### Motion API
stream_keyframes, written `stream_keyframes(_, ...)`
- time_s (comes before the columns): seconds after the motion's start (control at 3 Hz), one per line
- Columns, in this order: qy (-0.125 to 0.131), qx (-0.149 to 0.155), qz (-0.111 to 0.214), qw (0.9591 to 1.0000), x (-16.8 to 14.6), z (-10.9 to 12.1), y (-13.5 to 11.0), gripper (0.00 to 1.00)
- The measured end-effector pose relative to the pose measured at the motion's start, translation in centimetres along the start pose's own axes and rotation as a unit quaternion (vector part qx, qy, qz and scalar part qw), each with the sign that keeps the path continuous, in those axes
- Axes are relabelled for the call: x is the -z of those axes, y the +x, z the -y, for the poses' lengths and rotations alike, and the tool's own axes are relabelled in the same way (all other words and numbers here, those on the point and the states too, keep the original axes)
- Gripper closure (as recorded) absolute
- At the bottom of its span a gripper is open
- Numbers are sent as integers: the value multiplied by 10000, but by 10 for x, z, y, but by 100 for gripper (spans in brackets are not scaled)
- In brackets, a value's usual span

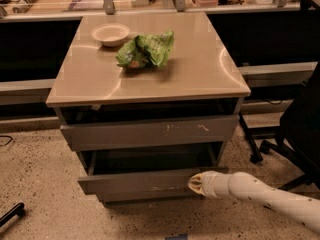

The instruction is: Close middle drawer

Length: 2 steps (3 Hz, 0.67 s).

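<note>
The middle drawer is a wide grey drawer with a plain flat front. It stands partly pulled out of the cabinet, under the grey drawer front with pale scratch marks. A strip of its dark inside shows. My gripper is at the end of the white arm, which comes in from the lower right. Its tip rests against the right part of the middle drawer's front.
On the beige cabinet top sit a pale bowl and a green crumpled bag. A black office chair stands to the right. A dark object lies on the speckled floor at lower left. Desks run behind.
</note>
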<state>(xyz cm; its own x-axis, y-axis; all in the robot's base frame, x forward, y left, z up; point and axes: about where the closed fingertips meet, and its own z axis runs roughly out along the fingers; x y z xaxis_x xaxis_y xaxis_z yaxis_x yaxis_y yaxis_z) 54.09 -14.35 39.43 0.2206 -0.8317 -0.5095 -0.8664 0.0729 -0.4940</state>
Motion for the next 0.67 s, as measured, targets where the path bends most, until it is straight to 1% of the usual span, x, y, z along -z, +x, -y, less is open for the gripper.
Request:
stream_keyframes(0.33, -23, -35, -104, 9999, -15, 16, 9, 100)
stream_keyframes(0.67, 73, -22, -219, 9997, -29, 52, 12, 100)
